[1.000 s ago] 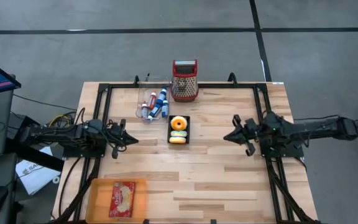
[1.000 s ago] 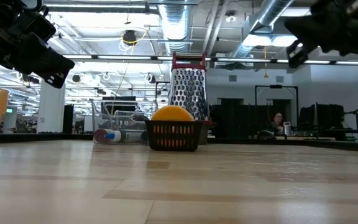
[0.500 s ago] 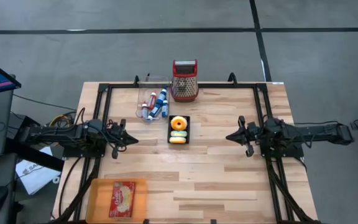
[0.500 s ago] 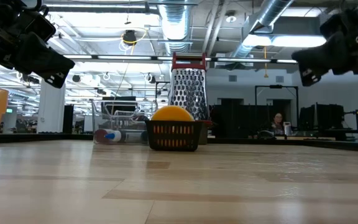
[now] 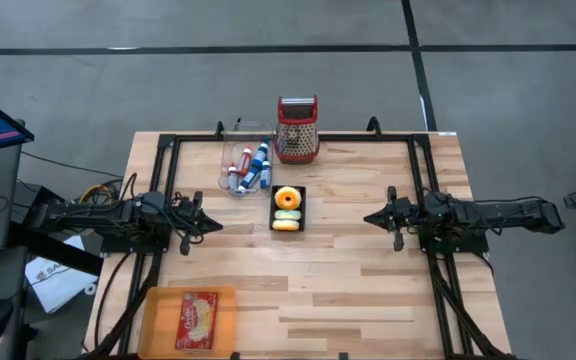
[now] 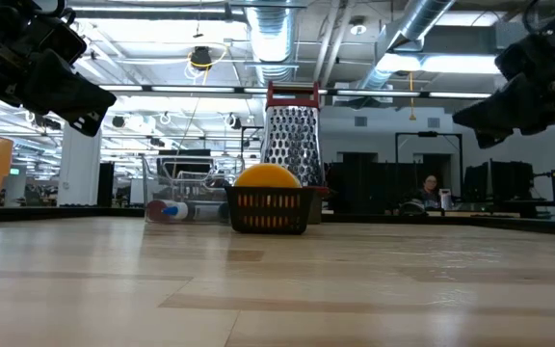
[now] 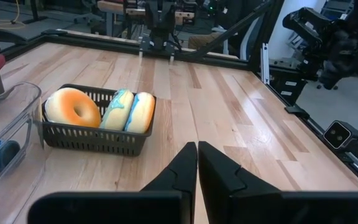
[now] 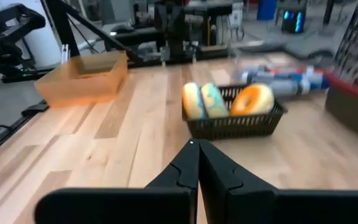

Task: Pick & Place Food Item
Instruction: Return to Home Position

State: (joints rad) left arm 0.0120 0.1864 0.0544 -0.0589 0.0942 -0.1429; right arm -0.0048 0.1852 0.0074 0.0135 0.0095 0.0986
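Several food coloring bottles, some red-capped and some blue-capped, are lying together inside the transparent bin, which is sitting toward the far edge of the table, left of centre. Just to the near right of it, the black bin is resting at mid-table and is holding an orange donut at its far end, with two paler pastries standing on edge beside it. A red-handled metal grater is standing upright at the far edge, just right of the transparent bin and just beyond the black bin. The left gripper is hanging above the wood to the left of the black bin, well apart from it, with its fingers pressed together and gripping nothing. The right gripper is hanging on the opposite side, pointing toward the black bin from well to the right, and its fingers are likewise meeting tip to tip, empty. An orange tray is sitting at the near left corner and carrying a red packet. Beyond the table, a person is sitting in the room behind.
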